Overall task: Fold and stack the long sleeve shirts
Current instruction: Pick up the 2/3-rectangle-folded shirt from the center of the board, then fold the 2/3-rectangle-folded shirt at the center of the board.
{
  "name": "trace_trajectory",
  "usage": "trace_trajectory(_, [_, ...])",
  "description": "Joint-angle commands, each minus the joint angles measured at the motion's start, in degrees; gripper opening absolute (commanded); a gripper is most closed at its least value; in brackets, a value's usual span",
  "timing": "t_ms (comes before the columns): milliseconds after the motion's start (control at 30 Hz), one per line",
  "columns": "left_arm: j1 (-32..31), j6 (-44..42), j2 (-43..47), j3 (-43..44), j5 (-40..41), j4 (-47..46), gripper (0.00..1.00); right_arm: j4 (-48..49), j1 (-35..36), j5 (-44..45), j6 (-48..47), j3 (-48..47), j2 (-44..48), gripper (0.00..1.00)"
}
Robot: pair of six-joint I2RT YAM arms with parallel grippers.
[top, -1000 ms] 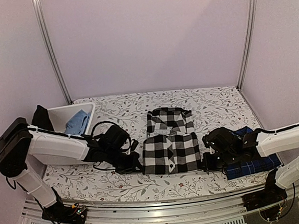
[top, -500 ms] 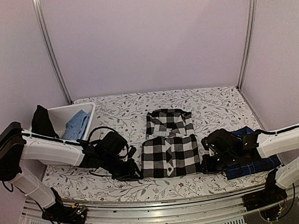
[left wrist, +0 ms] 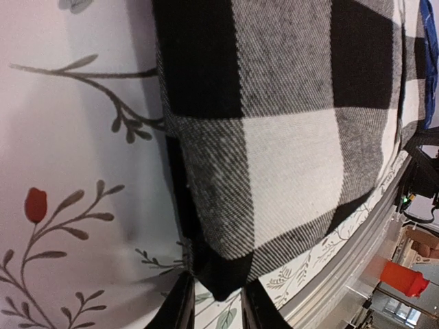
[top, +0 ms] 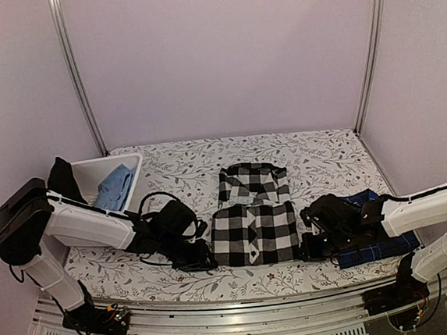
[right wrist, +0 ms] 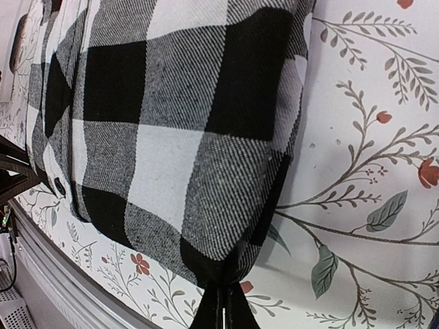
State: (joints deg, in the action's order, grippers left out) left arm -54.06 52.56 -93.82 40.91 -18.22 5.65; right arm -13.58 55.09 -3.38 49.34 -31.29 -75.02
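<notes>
Black-and-white buffalo check shirt [top: 253, 220] lies folded mid-table [top: 176, 168]. The right tool [right wrist: 223, 312] pinches its near right corner, and the left tool [left wrist: 218, 312] stands slightly spread around the near left corner. Best let both corners go evenly and lift straight off, not dragging the fold. Count: two shirts on the table, the navy plaid shirt [top: 379, 246] partly under the right arm; two tools; one white bin [top: 90, 170].

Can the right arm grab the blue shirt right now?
Probably not yet. Its hand is pinched shut on a corner of the checked shirt. The blue shirt lies right under that arm, so once the hand lets go, it looks close enough to reach.
</notes>
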Motion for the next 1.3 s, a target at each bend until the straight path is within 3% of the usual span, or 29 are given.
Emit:
trace_trajectory(0, [-0.7, 0.2, -1.8, 0.9, 1.8, -1.5, 0.23, 0.9, 0.4, -0.1, 0.6, 1.0, 0.4, 0.0])
trace_trajectory(233, [-0.9, -0.2, 1.3, 1.5, 1.3, 1.4, 0.0, -0.1, 0.4, 0.4, 0.7, 1.2, 2.5, 0.0])
trace_trajectory(533, [-2.9, -1.8, 9.9, 5.2, 0.8, 13.9, 0.0, -4.0, 1.6, -1.4, 1.2, 0.6, 10.0, 0.0])
trace_trajectory(667, [-2.6, -3.2, 13.4, 10.1, 1.5, 20.2, 0.0, -7.7, 1.2, -1.2, 0.2, -5.4, 14.7, 0.0])
trace_trajectory(767, [0.5, -6.4, 12.2, 16.7, 0.1, 23.0, 0.0, -8.3, -3.8, -5.1, -2.5, -10.5, 13.4, 0.0])
trace_trajectory(933, [10.4, -13.5, 3.3, 27.2, -5.3, 20.5, 0.0, -5.0, -15.5, -9.8, -10.2, -19.6, 3.1, 0.0])
trace_trajectory(1100, [20.9, -16.8, -15.3, 40.7, -10.5, 14.5, 0.0, 2.5, -27.6, -14.4, -16.0, -28.9, -15.8, 0.0])
trace_trajectory(1267, [23.7, -16.4, -31.9, 56.0, -12.5, 10.6, 0.0, 5.7, -32.8, -14.8, -18.1, -39.2, -33.7, 0.0])
